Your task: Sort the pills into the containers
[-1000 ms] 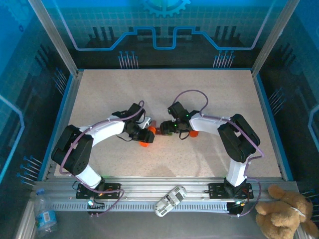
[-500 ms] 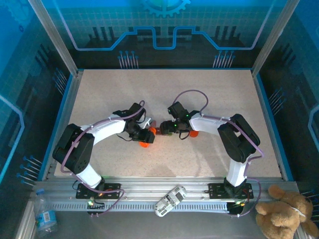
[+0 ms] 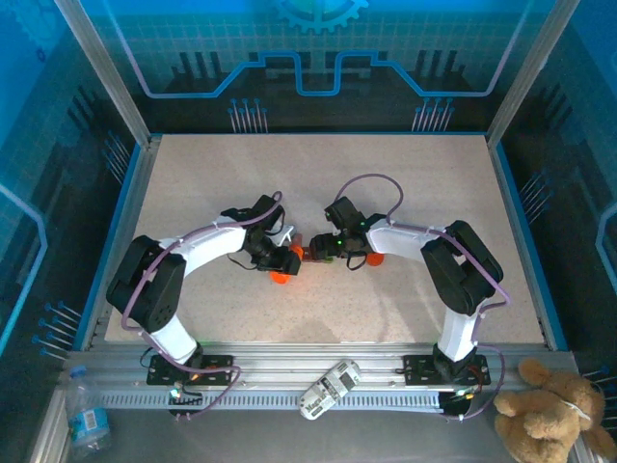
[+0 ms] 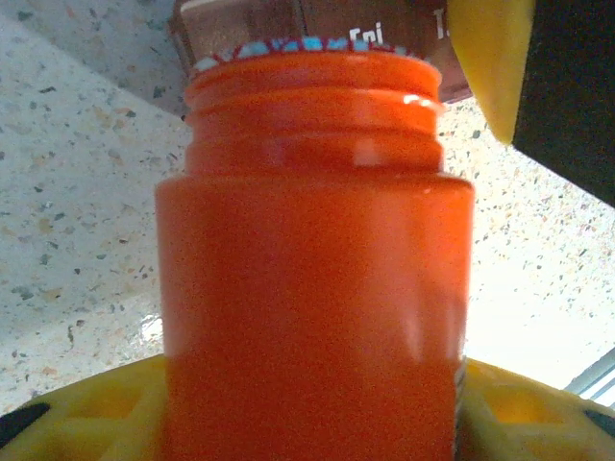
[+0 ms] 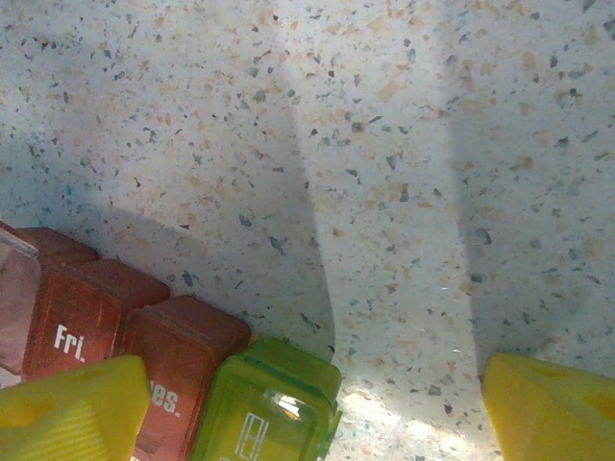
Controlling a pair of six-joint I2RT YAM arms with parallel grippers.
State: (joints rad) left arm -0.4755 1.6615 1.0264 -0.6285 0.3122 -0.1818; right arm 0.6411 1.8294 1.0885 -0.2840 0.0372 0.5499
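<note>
My left gripper is shut on an orange pill bottle with no cap. Its threaded mouth points at the containers, a dark red strip with one green end lying at the table's middle. In the right wrist view the strip's red cells marked "Fri." and its green end lie at lower left. My right gripper stands open over that end; one yellow fingertip overlaps a red cell, the other is well clear of it. The pills are out of view.
A small orange cap-like piece lies beside the right arm. The speckled table has raised blue edges. On the near rail lie a grey handset, a plush toy and a water bottle.
The left arm has hardly moved, leaving the bottle no closer to the strip. The right arm has stayed where it was.
</note>
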